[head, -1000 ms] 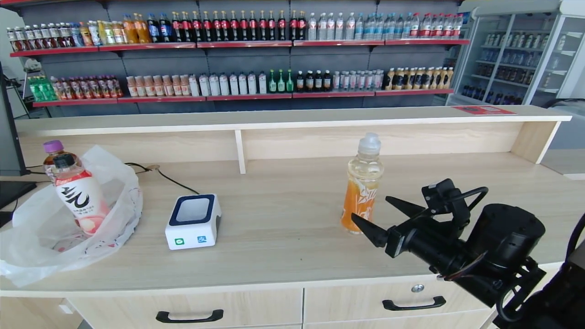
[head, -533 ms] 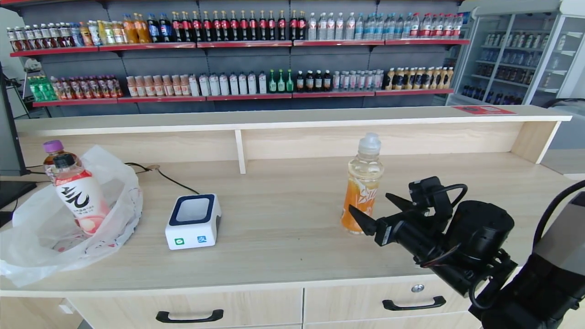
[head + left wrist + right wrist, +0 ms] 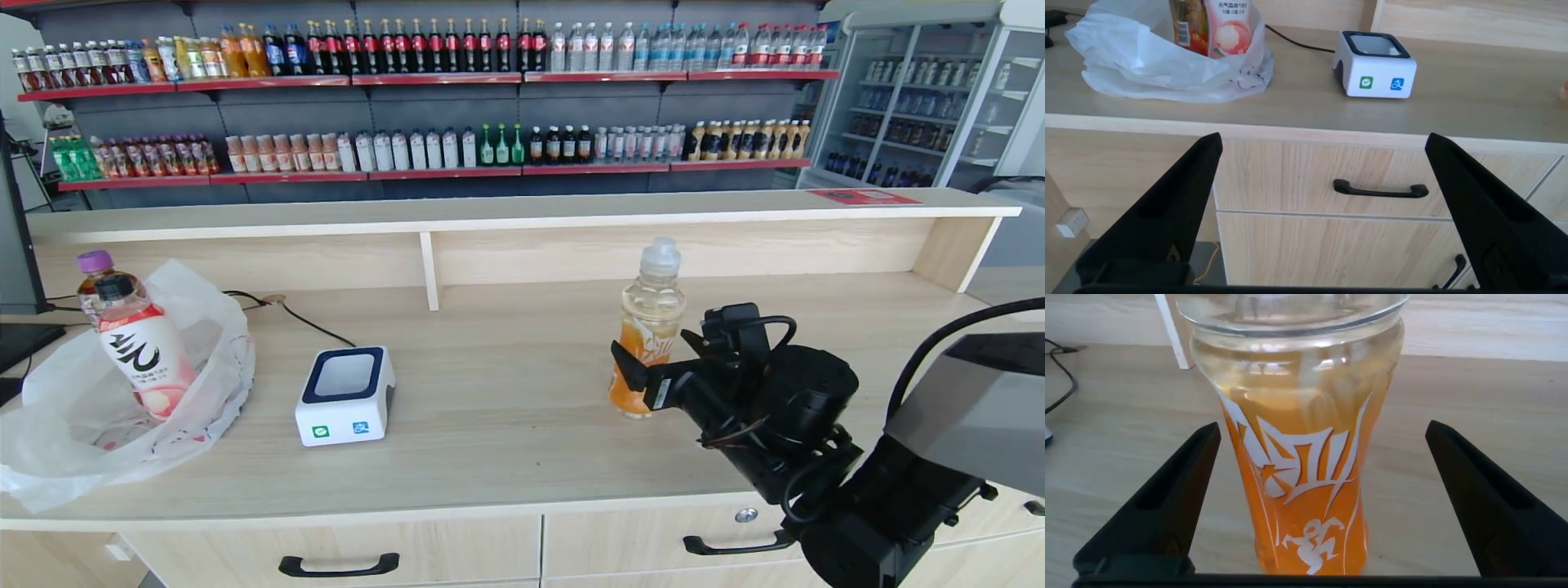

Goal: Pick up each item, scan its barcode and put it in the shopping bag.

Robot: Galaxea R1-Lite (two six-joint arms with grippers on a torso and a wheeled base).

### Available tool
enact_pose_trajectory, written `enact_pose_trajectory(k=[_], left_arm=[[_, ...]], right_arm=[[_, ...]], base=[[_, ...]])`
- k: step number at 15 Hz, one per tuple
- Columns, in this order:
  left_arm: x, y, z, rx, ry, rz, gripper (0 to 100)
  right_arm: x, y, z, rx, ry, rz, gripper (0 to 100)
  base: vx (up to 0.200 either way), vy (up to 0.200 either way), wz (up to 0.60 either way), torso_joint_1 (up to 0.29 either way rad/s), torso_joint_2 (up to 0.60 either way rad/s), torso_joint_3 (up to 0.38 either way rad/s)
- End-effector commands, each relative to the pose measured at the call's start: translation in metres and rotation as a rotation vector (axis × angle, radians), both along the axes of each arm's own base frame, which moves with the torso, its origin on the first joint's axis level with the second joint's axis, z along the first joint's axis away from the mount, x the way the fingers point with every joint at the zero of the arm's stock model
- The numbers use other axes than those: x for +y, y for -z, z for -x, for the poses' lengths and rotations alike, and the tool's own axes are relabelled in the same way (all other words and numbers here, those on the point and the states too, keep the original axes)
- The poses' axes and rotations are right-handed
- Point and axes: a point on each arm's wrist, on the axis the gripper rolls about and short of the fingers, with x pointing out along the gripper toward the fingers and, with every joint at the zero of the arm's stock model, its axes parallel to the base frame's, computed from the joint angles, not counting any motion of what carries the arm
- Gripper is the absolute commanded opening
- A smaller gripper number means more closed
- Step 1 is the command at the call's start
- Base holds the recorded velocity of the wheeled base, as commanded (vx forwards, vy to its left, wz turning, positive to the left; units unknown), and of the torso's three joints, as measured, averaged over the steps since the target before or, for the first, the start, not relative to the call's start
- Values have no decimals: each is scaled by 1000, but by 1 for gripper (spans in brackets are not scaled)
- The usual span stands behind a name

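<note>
An orange drink bottle [image 3: 649, 327] with a clear cap stands upright on the counter, right of centre. My right gripper [image 3: 653, 349] is open, with one finger on each side of the bottle's lower body and a gap to each finger in the right wrist view, where the bottle [image 3: 1302, 482] stands between the fingers of the right gripper [image 3: 1323, 429]. A white scanner [image 3: 345, 395] sits left of centre. The white shopping bag [image 3: 73, 425] at the far left holds a pink-labelled bottle [image 3: 139, 343]. My left gripper [image 3: 1323, 139] hangs open in front of the drawers, below the counter edge.
The wooden counter [image 3: 506, 408] has a raised back shelf [image 3: 522, 212] with a divider. A black cable [image 3: 302, 318] runs behind the scanner. Drawer handles [image 3: 1380, 190] sit below the counter front. Shelves of drinks line the far wall.
My right gripper has moved forward and to the left, from beside the orange bottle to straddling it, still open. Nothing else has moved.
</note>
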Motion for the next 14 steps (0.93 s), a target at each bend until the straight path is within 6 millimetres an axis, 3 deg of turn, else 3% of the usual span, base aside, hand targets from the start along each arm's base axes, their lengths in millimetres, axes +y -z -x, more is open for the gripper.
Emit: enact_pose_trajectory(k=[1, 6, 14], left_arm=[[0, 0, 0, -1, 0, -1, 100], [0, 0, 0, -1, 0, -1, 100], [0, 0, 0, -4, -2, 10, 100]], right_arm=[[5, 6, -8, 2, 13, -15, 100], [12, 9, -22, -19, 37, -28, 100], [22, 13, -27, -27, 29, -36, 100]], base=[[0, 0, 0, 0, 0, 0], [0, 0, 0, 0, 0, 0], [0, 0, 0, 0, 0, 0]])
